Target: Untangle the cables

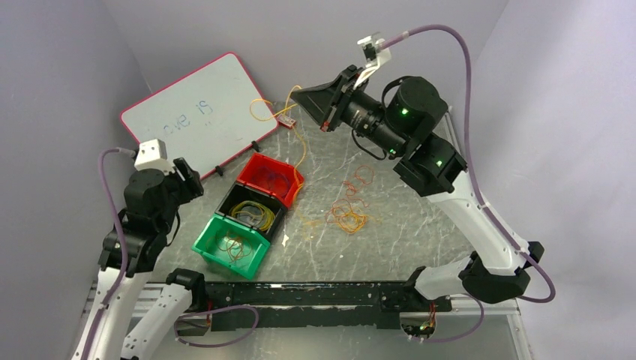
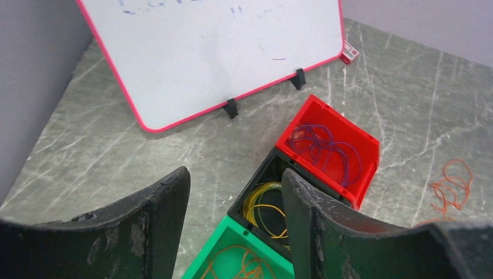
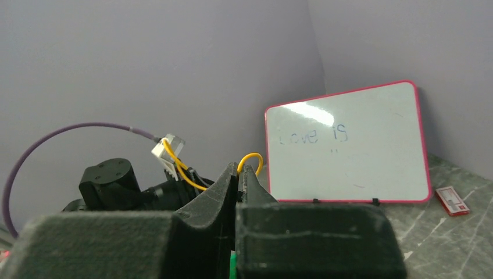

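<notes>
nearest to me in the top view, the black rail (image 1: 315,294) carrying both arm bases runs along the near edge of the grey marbled worktop (image 1: 390,240). a pink-framed whiteboard (image 1: 196,111) leans at the far left, with faint blue writing on it.

my right arm reaches high over the far middle. the right claw (image 1: 294,96) is pinched tight on a yellow cable (image 1: 301,146), and the wrist view shows a small yellow bend poking out between the closed fingers. from the claw that cable hangs down toward the red bin (image 1: 270,178).

my left arm is folded at the near left. the left claw (image 2: 234,177) stands wide with nothing between its fingers, looking over the bins.

three bins sit in a diagonal row left of centre: the red one farthest, the black bin (image 1: 251,211) in the middle, the green bin (image 1: 231,245) nearest. purple loops (image 2: 325,152) lie in the red, yellow loops (image 2: 264,200) in the black, orange loops (image 2: 244,264) in the green.

loose cables (image 1: 349,216), orange and reddish, lie tangled on the worktop right of the bins, apart from them. a small red tag (image 1: 286,118) lies by the whiteboard's right corner.
</notes>
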